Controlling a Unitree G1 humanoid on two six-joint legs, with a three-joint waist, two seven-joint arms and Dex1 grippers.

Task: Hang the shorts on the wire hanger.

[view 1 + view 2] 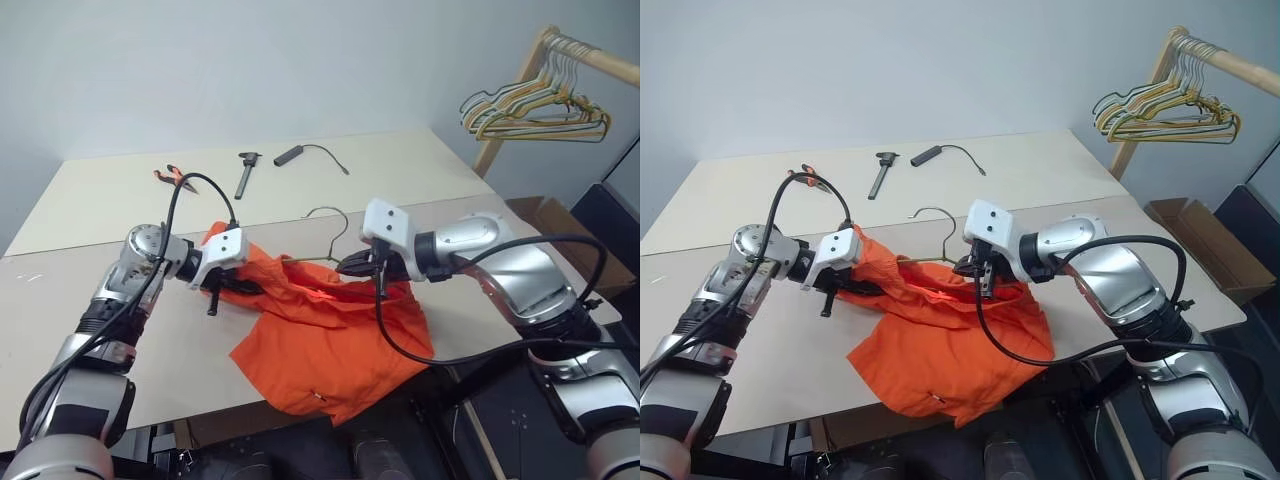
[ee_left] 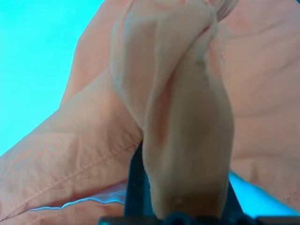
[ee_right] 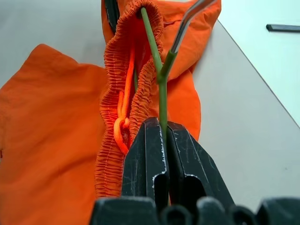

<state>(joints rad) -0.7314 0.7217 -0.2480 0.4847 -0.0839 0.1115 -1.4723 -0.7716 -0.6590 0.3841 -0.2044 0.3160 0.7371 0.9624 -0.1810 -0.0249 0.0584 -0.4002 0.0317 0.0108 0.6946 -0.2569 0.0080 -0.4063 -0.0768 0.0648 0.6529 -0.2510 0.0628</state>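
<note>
From the head views, the shorts (image 1: pixel 330 340) hang over the table (image 1: pixel 120 360) front edge at 6 o'clock; bare table lies toward 12 o'clock. The left gripper (image 1: pixel 222 286) reaches in from 9 o'clock, clamped on the orange fabric. The right gripper (image 1: pixel 350 266) comes from 3 o'clock.

In the right wrist view, its fingers (image 3: pixel 145 159) are pressed together on the wire hanger (image 3: pixel 162 101), beside the waistband.

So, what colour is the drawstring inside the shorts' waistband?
Bright orange, like the shorts; the drawstring shows best in the right wrist view.
</note>
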